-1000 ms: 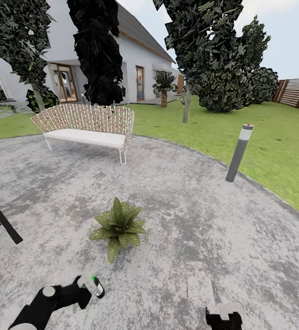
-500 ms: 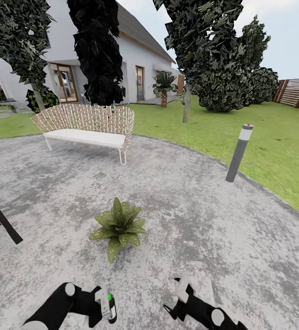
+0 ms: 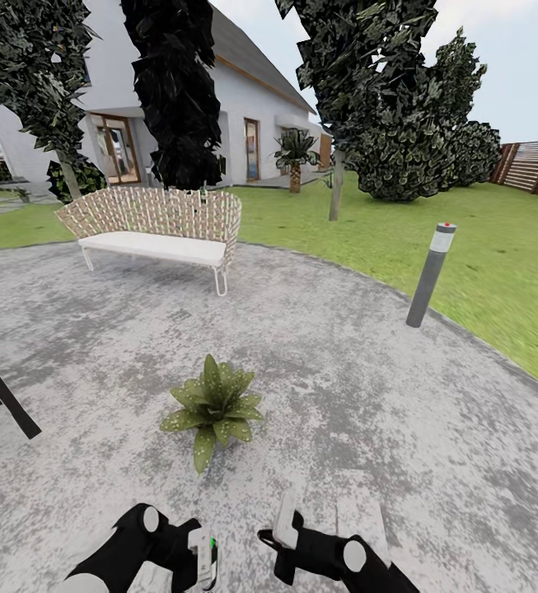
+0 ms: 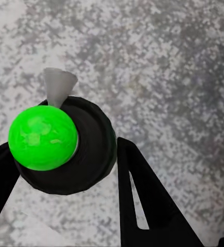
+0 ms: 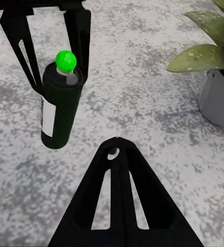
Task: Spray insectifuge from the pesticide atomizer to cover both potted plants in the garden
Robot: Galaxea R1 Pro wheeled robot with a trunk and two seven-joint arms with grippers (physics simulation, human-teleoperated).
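So the left pincer [image 3: 198, 564] is sitting at the bottom of the head view, clamping the pesticide atomizer [image 3: 205, 558] between its two fingers. From the right wrist camera you're seeing it nicely: the atomizer [image 5: 61, 105] is a dark green bottle with a pale label and a bright green ball on top, hanging upright above the paving with a black finger [image 5: 78, 38] on either side of it. The left wrist camera is looking straight down on that green cap [image 4: 42, 137], with a little grey nozzle sticking out next to it.

The right pincer [image 3: 278, 535] is hovering just beside the atomizer, not touching it and holding nothing. Its fingers are overlapping in the right wrist shot, so I can't tell whether it's spread or closed.

One potted plant [image 3: 213, 406] is sitting on the round grey patio [image 3: 367, 371] just ahead of both arms, speckled leaves spreading out; its grey pot [image 5: 217, 98] is showing at the edge of the right wrist view.

Further back there's a wicker garden sofa [image 3: 155, 226] with a white cushion, a grey bollard light [image 3: 431, 273] at the patio edge, lawn [image 3: 483, 247], trees, a white house [image 3: 244, 107] and a brown slatted fence [image 3: 536, 165].
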